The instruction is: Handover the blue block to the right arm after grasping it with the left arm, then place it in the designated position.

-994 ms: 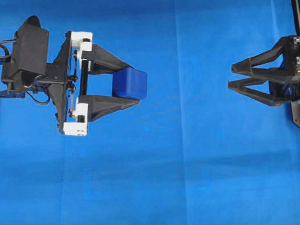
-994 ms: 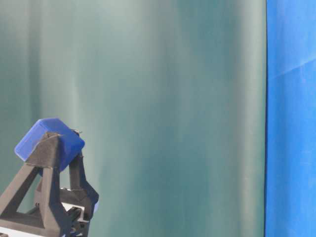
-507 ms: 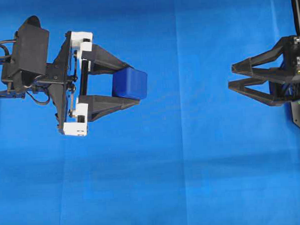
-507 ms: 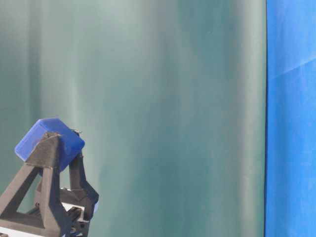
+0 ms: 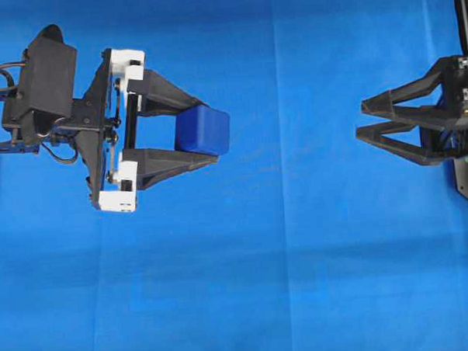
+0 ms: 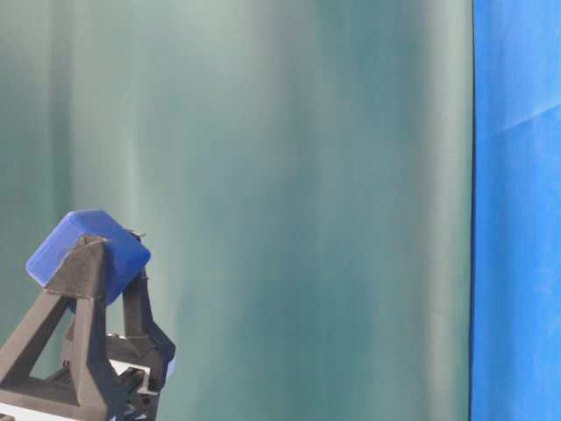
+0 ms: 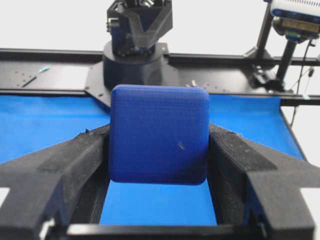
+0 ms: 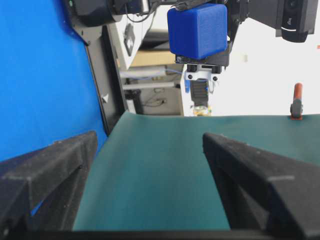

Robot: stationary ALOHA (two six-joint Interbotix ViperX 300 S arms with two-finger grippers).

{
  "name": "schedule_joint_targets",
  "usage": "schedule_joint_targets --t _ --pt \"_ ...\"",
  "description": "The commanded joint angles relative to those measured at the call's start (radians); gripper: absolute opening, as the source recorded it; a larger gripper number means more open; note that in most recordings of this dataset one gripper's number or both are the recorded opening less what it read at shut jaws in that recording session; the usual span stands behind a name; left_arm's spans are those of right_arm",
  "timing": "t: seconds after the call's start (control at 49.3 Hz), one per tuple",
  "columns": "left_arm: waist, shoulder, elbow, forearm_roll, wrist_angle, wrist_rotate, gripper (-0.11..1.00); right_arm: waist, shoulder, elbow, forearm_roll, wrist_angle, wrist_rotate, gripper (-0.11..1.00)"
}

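**Blue block held aloft, right gripper spread**

The blue block [image 5: 203, 130] is clamped between the fingertips of the left gripper [image 5: 209, 134] — raised clear of the blue cloth [image 5: 284, 259]. Well apart, at the opposite side, the right gripper [image 5: 359, 119] is seen with its jaws spread wide and nothing between them, pointed toward the block.

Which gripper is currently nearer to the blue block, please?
Left. The left gripper is shut on the blue block, clamping it between its fingertips. The right gripper stands open far across the cloth, pointing toward the block without touching it.
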Motion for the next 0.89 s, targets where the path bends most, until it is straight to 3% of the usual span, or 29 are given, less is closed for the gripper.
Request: schedule_joint_targets --t 0.0,0.284,0.872 --pt "-0.003 -0.017 -0.011 0.0 -0.009 -0.002 0.49 0.002 0.003 -0.028 -0.002 -0.006 0.003 0.92" --pt "-0.005 -0.017 -0.011 0.0 -0.009 -0.002 0.49 0.002 0.057 -0.069 -0.002 -0.005 0.003 0.92" --pt "-0.011 -0.017 -0.006 0.0 -0.009 -0.002 0.49 -0.003 0.311 -0.279 -0.003 -0.006 0.003 0.92"
